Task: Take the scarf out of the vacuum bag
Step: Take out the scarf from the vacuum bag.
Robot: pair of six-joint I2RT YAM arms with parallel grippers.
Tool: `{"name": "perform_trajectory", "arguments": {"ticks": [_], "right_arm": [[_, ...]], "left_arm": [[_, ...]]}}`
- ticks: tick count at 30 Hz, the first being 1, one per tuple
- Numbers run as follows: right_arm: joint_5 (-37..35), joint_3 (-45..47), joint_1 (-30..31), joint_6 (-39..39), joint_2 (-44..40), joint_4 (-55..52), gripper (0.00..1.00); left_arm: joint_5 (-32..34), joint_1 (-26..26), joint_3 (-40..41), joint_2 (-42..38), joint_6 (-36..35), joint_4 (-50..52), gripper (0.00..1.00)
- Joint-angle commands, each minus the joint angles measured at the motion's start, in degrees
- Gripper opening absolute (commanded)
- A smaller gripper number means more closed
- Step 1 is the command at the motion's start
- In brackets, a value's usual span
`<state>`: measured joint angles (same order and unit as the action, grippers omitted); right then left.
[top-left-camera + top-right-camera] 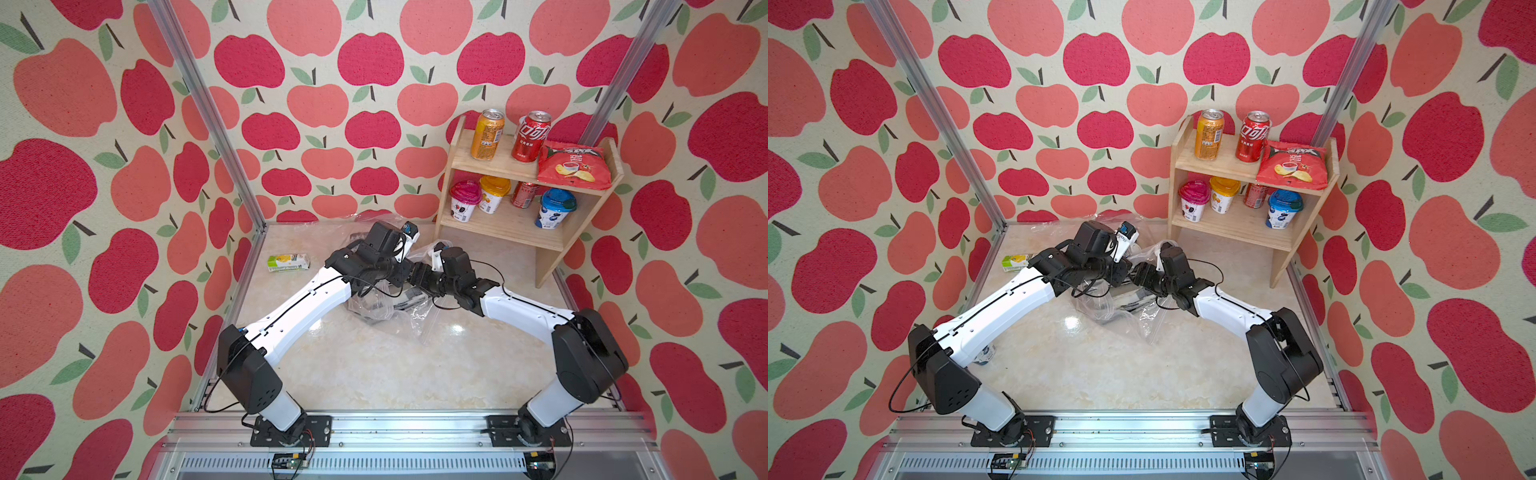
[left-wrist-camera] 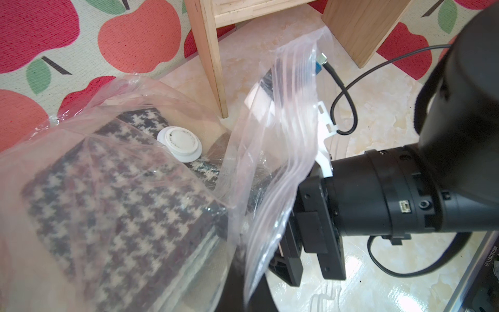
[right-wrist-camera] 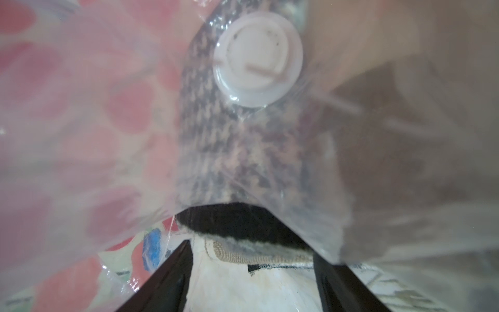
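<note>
Right tool (image 3: 251,254): jaws apart, nothing between them, nosed into the mouth of the crinkly clear plastic vacuum bag (image 3: 81,140). Folded houndstooth knit scarf (image 3: 237,167) lies dead ahead, still bagged, running away toward the round white valve cap (image 3: 256,59). Left tool hidden, closed.

Vacuum bag (image 2: 167,108): clear plastic film, glossy, creased. Its valve cap (image 2: 180,143): white hard plastic, matt. Scarf (image 2: 108,205) inside: knitted houndstooth cloth, coarse. Bench (image 1: 374,374): polished stone-look top with glare spots. Shelf (image 1: 505,168) at two o'clock: bare pale wood, matt. Orange can (image 1: 487,135) on it: printed metal, shiny. My right pincer (image 3: 251,250): smooth black fingers. My left arm shell (image 1: 307,307): white glossy plastic.
</note>
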<state>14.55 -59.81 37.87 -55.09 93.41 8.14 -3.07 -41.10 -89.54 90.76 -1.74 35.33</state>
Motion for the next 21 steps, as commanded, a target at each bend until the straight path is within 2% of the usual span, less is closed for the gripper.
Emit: {"name": "perform_trajectory", "arguments": {"ticks": [1,15,21], "right_arm": [[-0.6,-1.1,0.3,-1.1,1.2,3.5,0.73],[2.1,-2.6,0.8,-5.6,4.7,10.4,0.71],[2.3,-4.6,2.9,-6.6,7.2,11.1,0.69]], "left_arm": [[-0.4,0.6,0.2,-0.7,0.5,0.7,0.0],[-1.1,0.9,1.3,-1.3,1.0,0.1,0.0],[-1.5,1.2,2.0,-1.6,1.3,-0.5,0.0]]}}
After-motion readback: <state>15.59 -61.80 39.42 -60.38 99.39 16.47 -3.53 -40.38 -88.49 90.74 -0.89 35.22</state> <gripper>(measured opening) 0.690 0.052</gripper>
